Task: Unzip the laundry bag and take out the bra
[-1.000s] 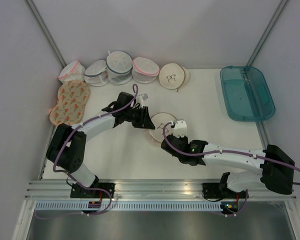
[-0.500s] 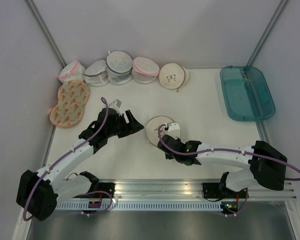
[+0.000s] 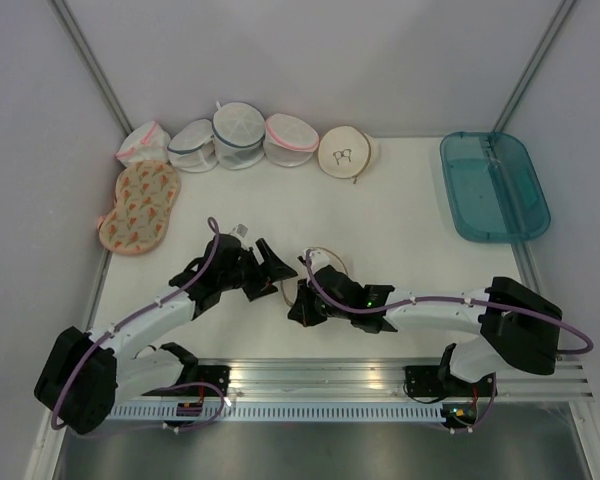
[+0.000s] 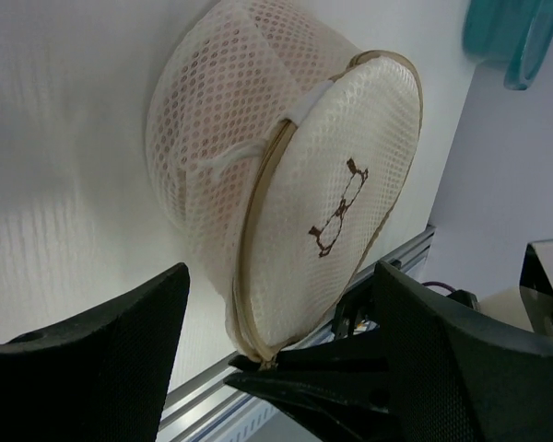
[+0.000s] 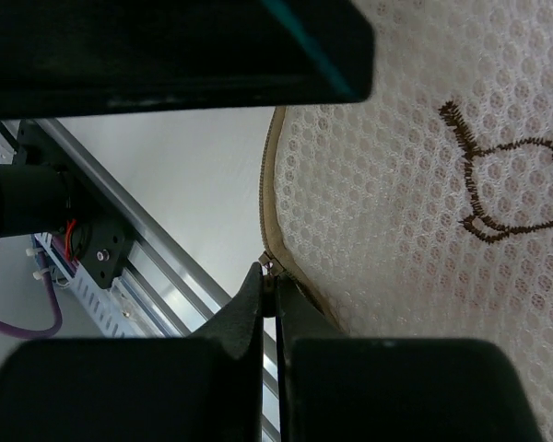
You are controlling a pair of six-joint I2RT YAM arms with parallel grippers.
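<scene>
Opening wide beside the round cream-beige mesh laundry bag (image 3: 323, 268) was the change the top view showed: the left jaws, only partly open a second earlier, now stood spread wide just beside it at its 9 o'clock. Over that second the bag had also slid across the white bench (image 3: 410, 220) toward 6 o'clock, towed by the right arm, and ended still well back from the near edge, half hidden under both wrists.

From the left wrist, the bag (image 4: 286, 184) stood tipped on its edge, the flat face with the small dark bra outline (image 4: 336, 210) turned to the camera. The tan zip rim (image 4: 258, 230) looked closed along all that showed. The left jaws framed the bag without touching it.

From the right wrist, the right jaws were pressed together on the little metal zip pull (image 5: 269, 267) at the 6 o'clock end of the rim (image 5: 273, 175).

The bra was not in sight; it was presumably inside. With only the pull held, the bag would likely trail along rather than unzip, so the open left jaws probably needed a hold on the body.
</scene>
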